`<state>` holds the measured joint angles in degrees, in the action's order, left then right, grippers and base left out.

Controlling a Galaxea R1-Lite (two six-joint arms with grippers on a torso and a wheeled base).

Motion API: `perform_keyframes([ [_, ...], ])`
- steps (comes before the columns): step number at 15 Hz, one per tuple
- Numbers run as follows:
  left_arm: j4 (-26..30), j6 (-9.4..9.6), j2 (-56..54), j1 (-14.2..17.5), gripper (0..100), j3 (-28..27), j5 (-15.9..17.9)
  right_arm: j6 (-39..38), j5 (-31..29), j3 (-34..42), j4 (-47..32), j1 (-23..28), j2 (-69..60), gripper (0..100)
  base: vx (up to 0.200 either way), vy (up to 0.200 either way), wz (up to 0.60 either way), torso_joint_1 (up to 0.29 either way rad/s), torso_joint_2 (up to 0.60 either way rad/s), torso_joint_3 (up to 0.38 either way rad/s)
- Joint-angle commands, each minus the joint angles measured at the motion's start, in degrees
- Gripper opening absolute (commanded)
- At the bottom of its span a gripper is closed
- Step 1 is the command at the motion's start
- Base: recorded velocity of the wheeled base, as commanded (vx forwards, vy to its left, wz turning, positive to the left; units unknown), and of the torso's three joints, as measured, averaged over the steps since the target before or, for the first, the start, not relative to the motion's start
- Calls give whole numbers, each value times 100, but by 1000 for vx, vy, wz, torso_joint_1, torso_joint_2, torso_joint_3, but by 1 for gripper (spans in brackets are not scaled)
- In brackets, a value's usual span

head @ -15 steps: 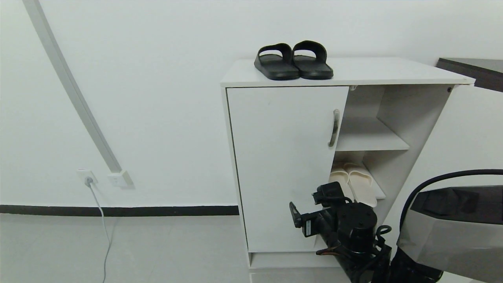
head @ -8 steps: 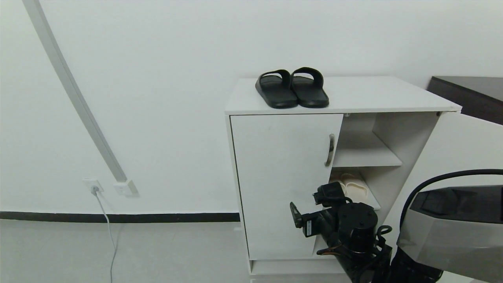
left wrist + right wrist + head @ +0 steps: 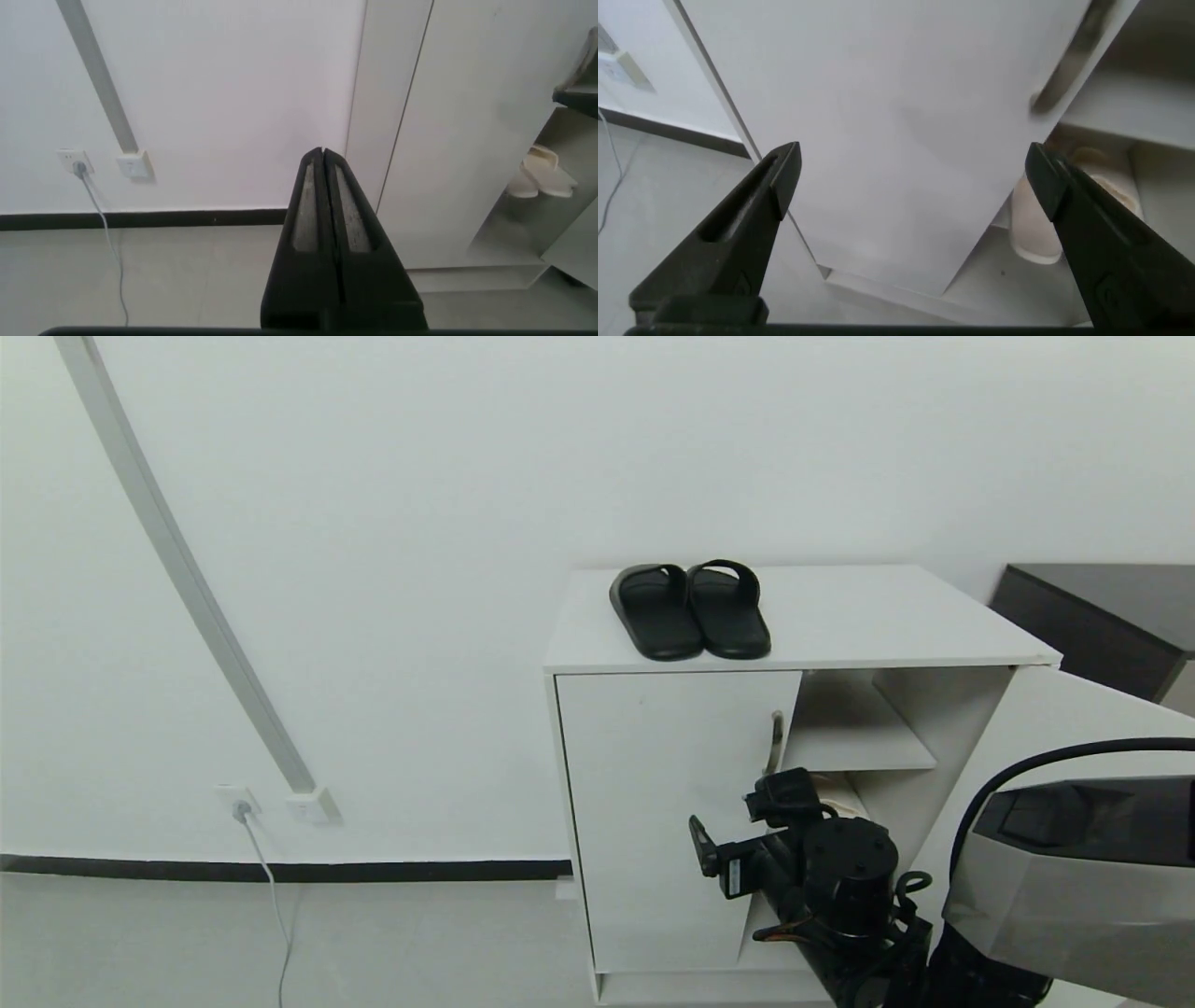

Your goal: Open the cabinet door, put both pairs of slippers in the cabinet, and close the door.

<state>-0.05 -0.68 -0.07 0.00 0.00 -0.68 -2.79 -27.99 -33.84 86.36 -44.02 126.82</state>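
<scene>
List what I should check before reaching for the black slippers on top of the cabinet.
1. The right-hand door of the white cabinet is swung open: ok.
2. The pair of black slide slippers sits side by side on the cabinet's top: ok.
3. The pair of cream slippers is inside, low down: ok.
4. The right gripper is open: ok, but it is low, facing the closed left-hand door.
5. The left gripper is open: not ok, shut.
</scene>
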Motion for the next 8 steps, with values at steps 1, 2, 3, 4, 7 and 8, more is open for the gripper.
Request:
perform_keyframes([
  [1, -4, -2, 7, 0, 0, 0, -2, -2, -5, 0, 4, -1, 10, 100, 0, 0, 0, 198, -515, -315],
  [2, -4, -2, 7, 0, 0, 0, -2, -2, -5, 9, 4, -1, 10, 100, 0, 0, 0, 203, -530, -320],
  [3, -4, -11, 7, 0, 0, 0, -2, -2, -5, 9, 4, -1, 10, 100, 0, 0, 0, 217, -520, -320],
  [4, -4, -2, 7, 0, 0, 0, -2, -2, -5, 9, 4, -1, 10, 100, 0, 0, 0, 222, -540, -315],
  [7, -4, -2, 7, 0, 0, 0, -2, -2, -5, 9, 13, -1, 10, 100, 0, 0, 0, 232, -557, -325],
  [8, -4, -2, 7, 0, 0, 0, -2, -2, -5, 9, 13, -1, 10, 100, 0, 0, 0, 261, -574, -344],
])
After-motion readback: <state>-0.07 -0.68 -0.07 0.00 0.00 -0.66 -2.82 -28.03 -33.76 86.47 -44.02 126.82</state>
